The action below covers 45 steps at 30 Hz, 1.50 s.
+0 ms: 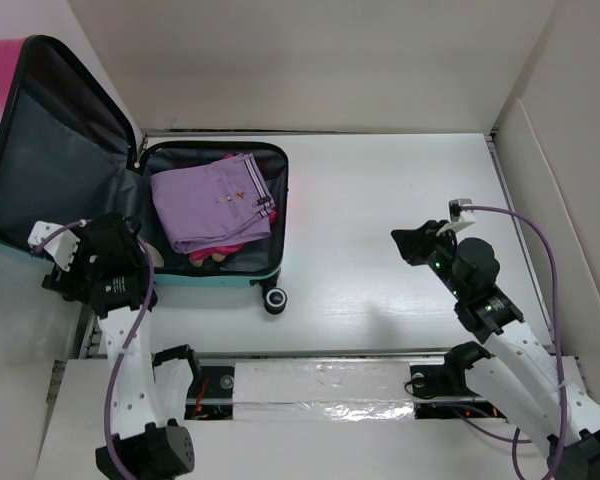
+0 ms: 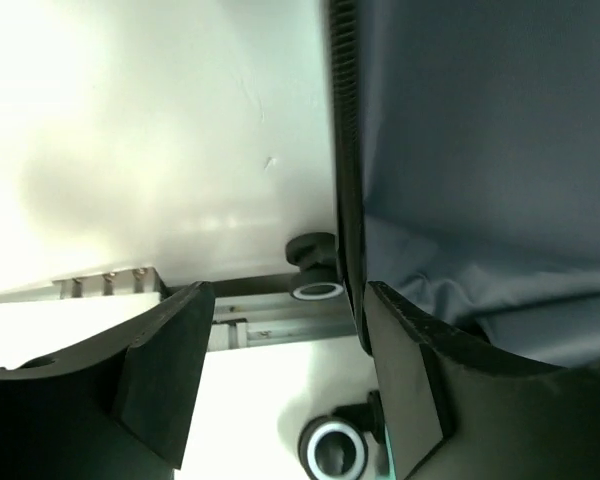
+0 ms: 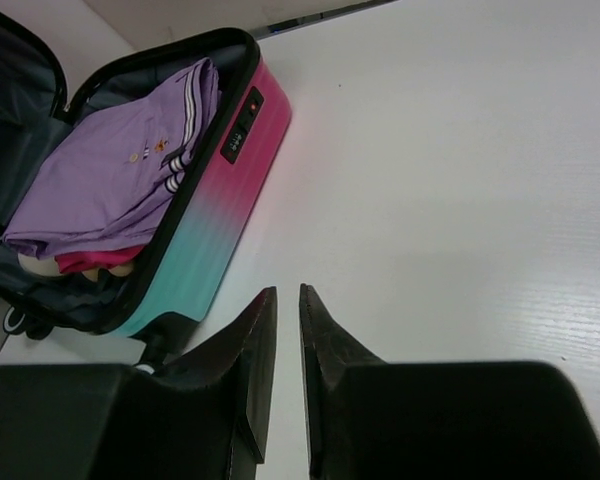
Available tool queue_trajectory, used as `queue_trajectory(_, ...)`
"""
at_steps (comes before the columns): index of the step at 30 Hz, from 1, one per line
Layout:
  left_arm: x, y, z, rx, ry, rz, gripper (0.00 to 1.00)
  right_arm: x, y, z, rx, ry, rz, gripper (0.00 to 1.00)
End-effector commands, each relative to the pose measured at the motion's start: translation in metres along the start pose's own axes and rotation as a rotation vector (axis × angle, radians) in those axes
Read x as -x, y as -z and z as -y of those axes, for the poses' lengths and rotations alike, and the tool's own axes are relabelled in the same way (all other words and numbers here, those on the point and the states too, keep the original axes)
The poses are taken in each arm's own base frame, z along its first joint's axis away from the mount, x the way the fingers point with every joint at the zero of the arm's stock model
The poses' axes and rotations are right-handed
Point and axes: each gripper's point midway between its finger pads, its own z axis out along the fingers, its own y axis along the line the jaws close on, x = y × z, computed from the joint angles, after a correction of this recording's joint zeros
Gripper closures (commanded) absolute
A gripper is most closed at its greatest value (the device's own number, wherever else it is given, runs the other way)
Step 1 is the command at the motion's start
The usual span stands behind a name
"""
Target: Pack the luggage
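Luggage (image 1: 65,165) open — left claw (image 2: 290,300) at rim

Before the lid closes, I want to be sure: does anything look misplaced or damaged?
Nothing stands out. The folded purple shirt lies inside the open suitcase, within its rim, and the shell shows no visible damage.

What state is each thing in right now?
Suitcase: open.
Shirt: folded, inside the suitcase.
Left hand: open, at the rim of the lid.
Right hand: shut, empty.
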Motion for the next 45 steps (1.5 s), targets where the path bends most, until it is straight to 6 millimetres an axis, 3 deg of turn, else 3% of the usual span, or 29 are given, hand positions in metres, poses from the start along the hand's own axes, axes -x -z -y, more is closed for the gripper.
queue_trajectory(1,0.018,-0.011,0.012,0.031,-0.016,0.030,0.40,0.025,0.002,-0.018,0.060,0.029,0.048,0.79)
queue_trajectory(5,0.033,-0.014,0.026,0.028,-0.019,0.040,0.40,0.022,0.000,-0.024,0.098,0.034,0.034,0.79)
queue_trajectory(11,0.046,-0.020,0.041,0.046,-0.025,0.048,0.50,0.015,-0.006,-0.021,0.092,0.037,0.008,0.80)
queue_trajectory(14,0.049,-0.019,0.041,0.054,0.004,0.056,0.60,0.015,-0.007,-0.020,0.083,0.043,0.006,0.79)
queue_trajectory(21,0.041,-0.021,0.051,0.002,-0.016,0.033,1.00,0.013,-0.012,-0.007,0.015,0.042,0.002,0.79)
queue_trajectory(23,0.038,-0.012,0.062,-0.066,-0.023,0.035,1.00,0.009,-0.016,-0.005,0.009,0.041,-0.019,0.79)
queue_trajectory(24,0.036,-0.006,0.069,-0.111,-0.057,0.045,1.00,0.007,-0.017,-0.007,0.016,0.041,-0.028,0.79)
queue_trajectory(25,0.030,0.014,0.087,-0.215,-0.156,0.056,1.00,0.006,-0.019,-0.006,0.017,0.042,-0.037,0.80)
queue_trajectory(28,0.017,0.040,0.094,-0.254,-0.247,0.133,1.00,0.000,-0.024,-0.005,0.016,0.035,-0.051,0.80)
queue_trajectory(29,0.003,0.060,0.103,-0.317,-0.318,0.153,1.00,-0.004,-0.027,-0.003,0.011,0.035,-0.067,0.80)
queue_trajectory(31,-0.004,0.077,0.104,-0.341,-0.364,0.184,1.00,-0.005,-0.029,-0.003,0.011,0.042,-0.084,0.79)
queue_trajectory(32,-0.014,0.096,0.112,-0.416,-0.402,0.194,1.00,-0.007,-0.030,-0.002,0.009,0.043,-0.089,0.80)
queue_trajectory(37,-0.040,0.140,0.120,-0.607,-0.454,0.187,1.00,-0.006,-0.029,0.000,-0.004,0.045,-0.084,0.79)
queue_trajectory(38,-0.042,0.144,0.119,-0.653,-0.489,0.161,0.94,-0.006,-0.029,0.000,-0.004,0.044,-0.083,0.79)
queue_trajectory(39,-0.048,0.154,0.125,-0.726,-0.443,0.108,0.73,-0.006,-0.029,0.001,-0.006,0.044,-0.082,0.79)
queue_trajectory(40,-0.048,0.158,0.125,-0.762,-0.412,0.072,0.60,-0.006,-0.030,0.001,-0.011,0.044,-0.083,0.79)
queue_trajectory(42,-0.053,0.181,0.129,-0.947,-0.370,-0.046,0.51,-0.007,-0.030,-0.001,-0.005,0.046,-0.089,0.79)
queue_trajectory(44,-0.051,0.213,0.134,-1.192,-0.371,-0.077,0.53,-0.009,-0.031,0.000,-0.009,0.045,-0.093,0.78)
queue_trajectory(45,-0.065,0.253,0.136,-1.438,-0.425,-0.152,0.55,-0.009,-0.031,0.001,-0.011,0.045,-0.093,0.78)
